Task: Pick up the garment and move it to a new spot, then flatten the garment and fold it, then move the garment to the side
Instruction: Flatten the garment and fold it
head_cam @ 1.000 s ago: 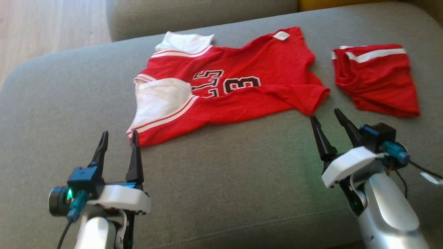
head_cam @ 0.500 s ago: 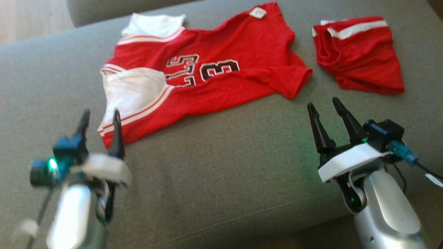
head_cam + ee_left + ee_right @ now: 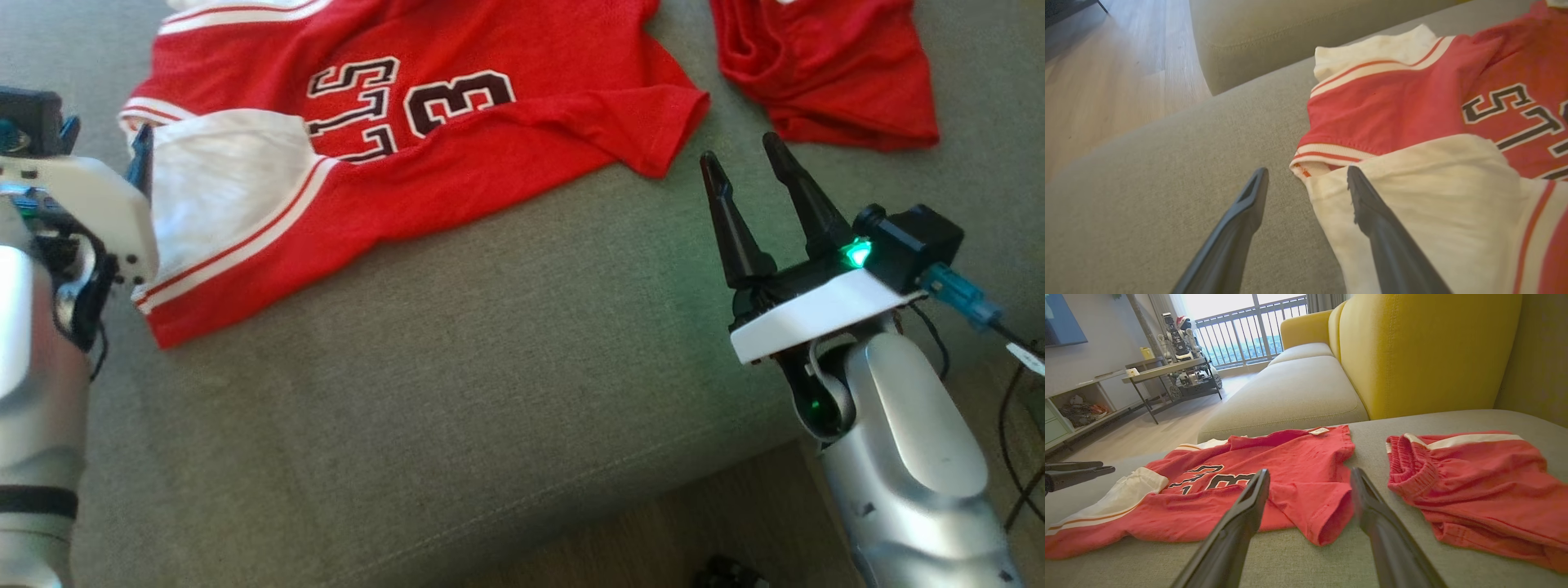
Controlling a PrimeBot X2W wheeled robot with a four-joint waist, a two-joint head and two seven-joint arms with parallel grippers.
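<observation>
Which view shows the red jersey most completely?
The right wrist view: the red jersey lies there nearly whole, white sleeves to red hem, on the grey sofa cushion. The head view cuts off its far edge; the left wrist view shows its white sleeves and some lettering close up.

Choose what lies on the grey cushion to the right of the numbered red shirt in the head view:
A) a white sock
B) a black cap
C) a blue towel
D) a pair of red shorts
D: the red shorts, with a gathered waistband, lie beside the red shirt without touching it.
</observation>
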